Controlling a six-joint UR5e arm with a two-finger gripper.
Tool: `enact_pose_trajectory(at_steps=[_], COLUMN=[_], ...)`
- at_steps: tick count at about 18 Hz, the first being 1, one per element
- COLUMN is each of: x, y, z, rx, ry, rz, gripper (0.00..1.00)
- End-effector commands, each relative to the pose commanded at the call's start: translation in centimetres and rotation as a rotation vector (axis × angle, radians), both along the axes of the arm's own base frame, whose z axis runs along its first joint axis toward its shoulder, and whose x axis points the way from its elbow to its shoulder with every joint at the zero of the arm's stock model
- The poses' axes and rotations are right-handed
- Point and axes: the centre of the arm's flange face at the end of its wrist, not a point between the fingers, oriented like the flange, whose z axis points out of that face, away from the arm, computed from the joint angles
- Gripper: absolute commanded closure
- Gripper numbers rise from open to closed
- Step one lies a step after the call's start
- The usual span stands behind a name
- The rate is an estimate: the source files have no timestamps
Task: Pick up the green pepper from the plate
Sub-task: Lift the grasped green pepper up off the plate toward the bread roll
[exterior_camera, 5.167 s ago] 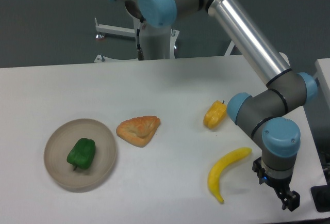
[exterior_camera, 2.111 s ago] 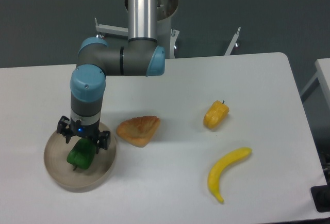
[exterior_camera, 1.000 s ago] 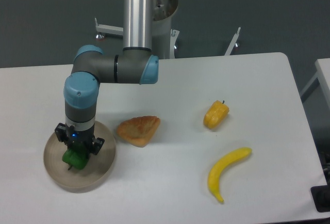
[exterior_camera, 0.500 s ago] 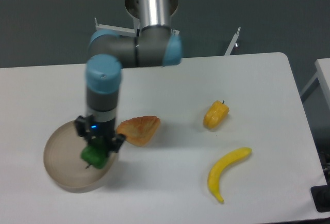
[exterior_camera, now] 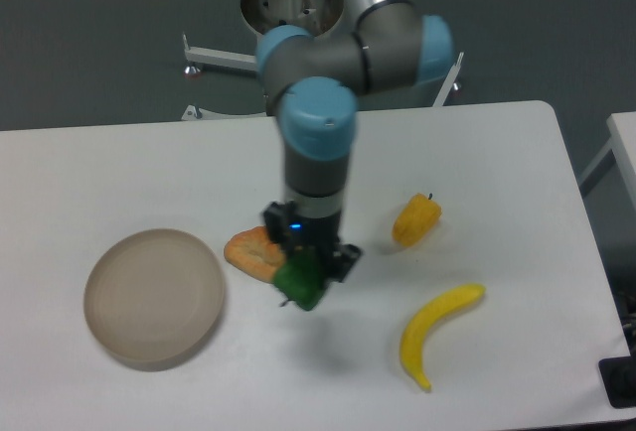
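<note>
Your end effector [exterior_camera: 306, 270] now pinches the green pepper [exterior_camera: 300, 281] well right of the plate [exterior_camera: 154, 297], just beside the pastry [exterior_camera: 253, 251]. Half a second ago it hung over the plate's rim; the pickup looks done.

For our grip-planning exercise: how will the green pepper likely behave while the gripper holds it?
The green pepper looks glossy, so it may slip in the gripper. It seems to keep its blocky shape while held, suggesting stiffness. Hanging clear of the plate, it is probably light.
</note>
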Motion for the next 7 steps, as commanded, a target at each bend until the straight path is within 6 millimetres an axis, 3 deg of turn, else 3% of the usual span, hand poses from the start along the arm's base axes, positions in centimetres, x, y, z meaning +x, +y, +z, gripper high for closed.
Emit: enact_pose_trajectory(at_steps=[7], x=[-2.3], y=[-0.9], z=[-0.4], rx=[-0.008], ry=[0.018], rz=[-0.025], gripper=[0.65])
